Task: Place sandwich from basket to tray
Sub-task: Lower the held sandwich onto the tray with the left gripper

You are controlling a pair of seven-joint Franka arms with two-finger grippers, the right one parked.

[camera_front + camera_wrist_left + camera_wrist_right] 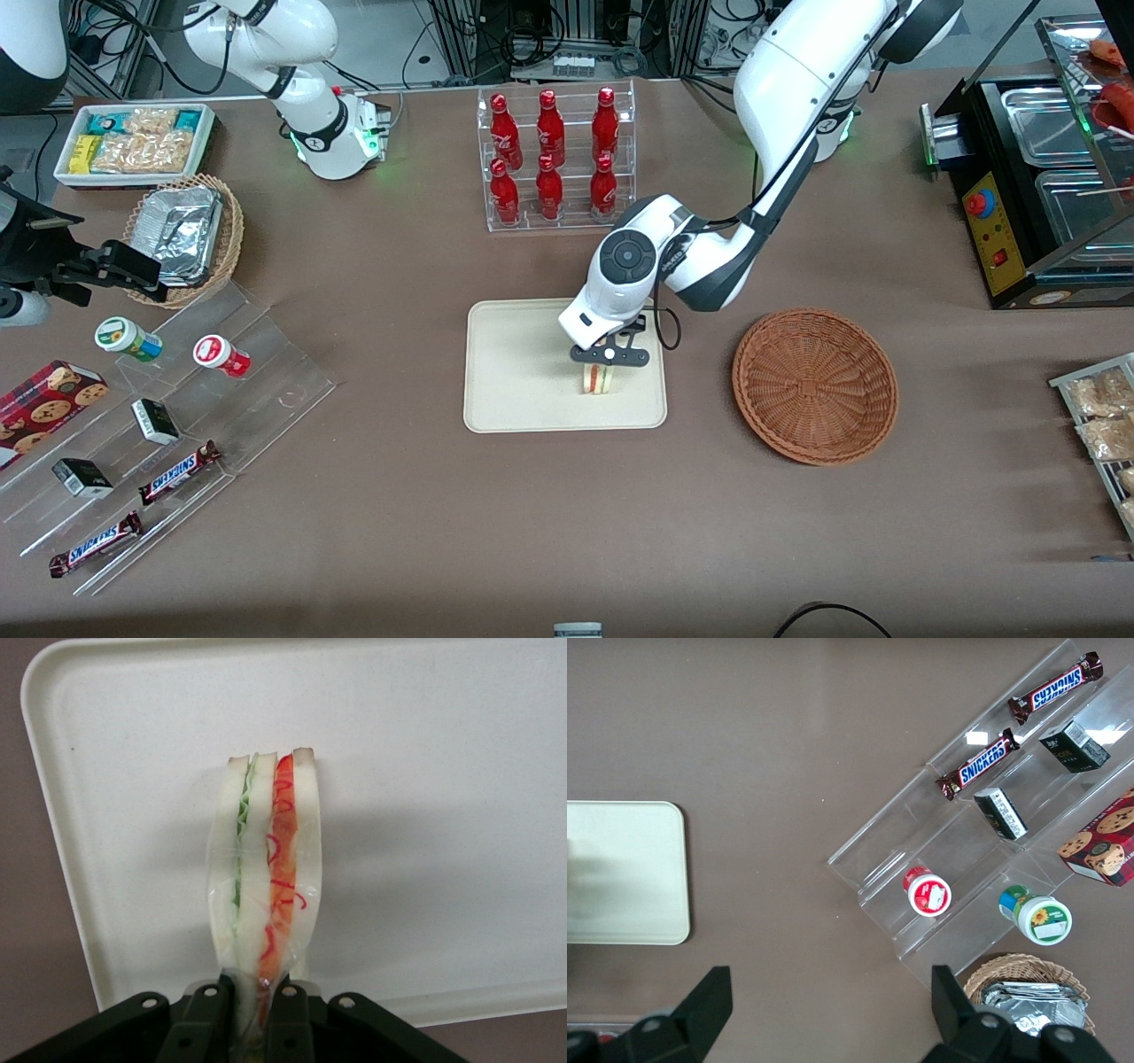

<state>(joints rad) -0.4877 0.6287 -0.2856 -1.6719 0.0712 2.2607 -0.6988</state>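
Brown cloth covers the long table (399,496), and toward the parked arm's end a clear stepped display (168,443) carries two Snickers bars (180,472), small dark boxes and two round lidded tubs, with a box of chocolate-chip cookies (44,403) beside it. Farther from the front camera there, a tan wicker basket holding foil trays (182,235) sits next to a white bin of snack packets (133,142). Near the middle, a clear rack of red bottles (554,159) stands farther from the camera than the cream tray (514,390). Over the tray, the left arm's gripper (609,356) has its fingers (205,1019) closed tight on one end of the sandwich (599,379), which stands on edge with its orange-red and green layers showing, low over or on the tray surface; contact cannot be told. Just beside the tray, toward the working arm's end, the reddish-brown woven basket (815,385) sits on the cloth.
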